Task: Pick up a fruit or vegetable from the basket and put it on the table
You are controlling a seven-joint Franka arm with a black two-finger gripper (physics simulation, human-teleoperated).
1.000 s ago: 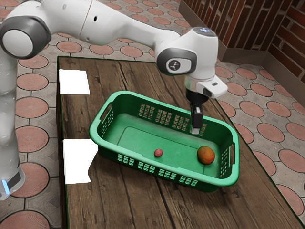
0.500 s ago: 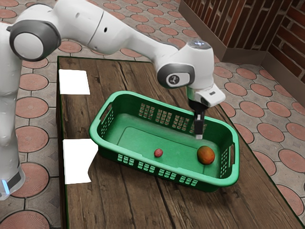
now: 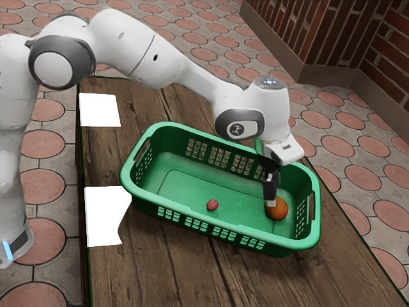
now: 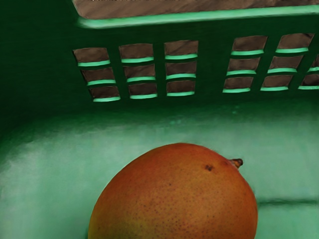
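Item, one green basket (image 3: 185, 185), set on the wooden surface (image 3: 166, 275), centre of the exterior frame. Item, one orange-red mango (image 3: 281, 210), inside the basket, centre right of that frame. Item, one small red fruit (image 3: 212, 204), same basket, just below centre, well apart from the mango. Item, one black pincer (image 3: 271, 203), newly lowered from above the mango to its side as seen there; whether open or closed, and whether touching, could not be told. Purport of the change: the approach seemed nearly done, the grasp next, lift and table placing outstanding. Bearing of the mango: stem (image 4: 238, 162) pointed away from the nearby basket corner, angled slightly toward the pierced wall (image 4: 212, 74); long axis apparently aslant to that wall, partly cut off from sight
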